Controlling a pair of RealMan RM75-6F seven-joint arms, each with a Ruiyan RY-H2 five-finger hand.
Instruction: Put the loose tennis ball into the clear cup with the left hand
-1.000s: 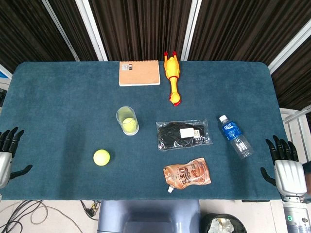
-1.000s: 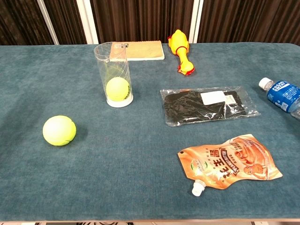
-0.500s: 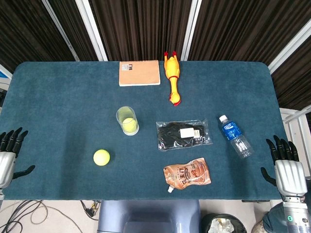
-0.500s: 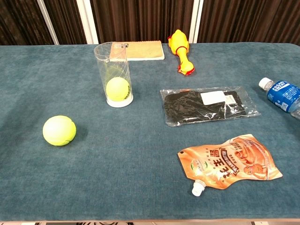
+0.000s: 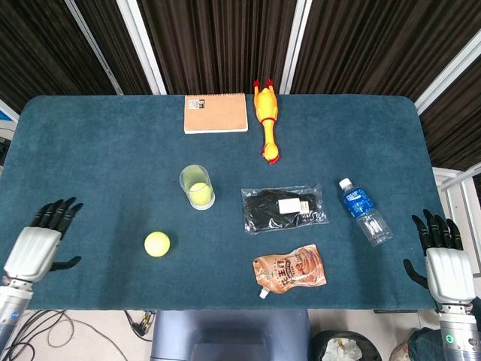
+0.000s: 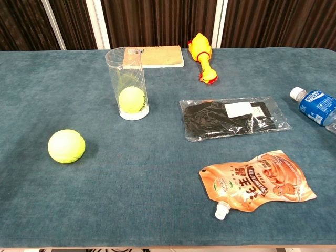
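Observation:
The loose tennis ball (image 5: pixel 157 244) (image 6: pixel 66 146) lies on the blue table, near the front left. The clear cup (image 5: pixel 197 187) (image 6: pixel 127 84) stands upright behind and to the right of it, with another yellow ball inside at the bottom. My left hand (image 5: pixel 39 242) hovers over the table's left front edge, fingers spread and empty, well left of the loose ball. My right hand (image 5: pixel 443 258) stays off the table's right front corner, fingers apart, holding nothing. Neither hand shows in the chest view.
A black packet in a clear bag (image 5: pixel 285 208) lies right of the cup. An orange spouted pouch (image 5: pixel 291 270) sits near the front. A water bottle (image 5: pixel 364 210) lies at the right. A notebook (image 5: pixel 216 113) and rubber chicken (image 5: pixel 267 119) lie at the back.
My left hand has moved right and inward, from over the table's left edge to further in over it. The right hand, ball and cup have stayed put.

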